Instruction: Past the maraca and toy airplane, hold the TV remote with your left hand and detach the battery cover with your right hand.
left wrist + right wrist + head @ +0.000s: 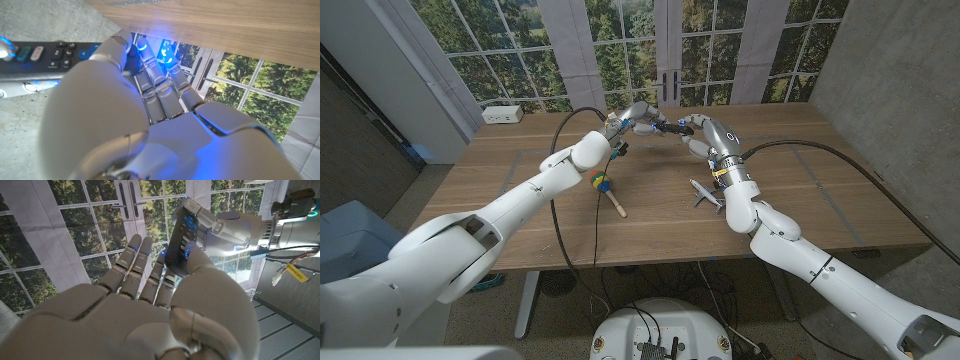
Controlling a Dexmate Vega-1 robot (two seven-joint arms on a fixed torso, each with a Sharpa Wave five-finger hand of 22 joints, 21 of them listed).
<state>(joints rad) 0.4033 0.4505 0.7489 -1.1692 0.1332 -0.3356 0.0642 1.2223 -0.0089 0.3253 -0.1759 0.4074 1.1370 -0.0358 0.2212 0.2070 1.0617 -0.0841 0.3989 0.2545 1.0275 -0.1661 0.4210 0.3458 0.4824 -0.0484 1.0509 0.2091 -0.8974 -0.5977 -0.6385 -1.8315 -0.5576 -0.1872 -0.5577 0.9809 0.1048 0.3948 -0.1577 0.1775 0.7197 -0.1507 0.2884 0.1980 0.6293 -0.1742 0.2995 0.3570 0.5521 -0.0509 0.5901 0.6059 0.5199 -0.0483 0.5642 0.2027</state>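
Where the wooden table [840, 190] shows bare at mid-depth, two items lie between the arms: a maraca [607, 190] with a coloured head and pale wooden handle, lying on its side with the handle running toward the near edge, and a small toy airplane [706, 192] just beside the right forearm. A white power strip [503, 114] sits at the far left corner. Neither item obstructs the hands, which meet above the far part of the table, beyond both. The TV remote [658, 127] is held in the air there, long axis roughly level and running left to right between the two hands. The left hand [632, 117] grips one end, fingers curled around the body; the left wrist view shows the button face [47, 54] beside the thumb. The right hand [695, 130] touches the opposite end, thumb pressed on the remote, remaining fingers extended alongside. Whether the battery cover is seated cannot be determined.
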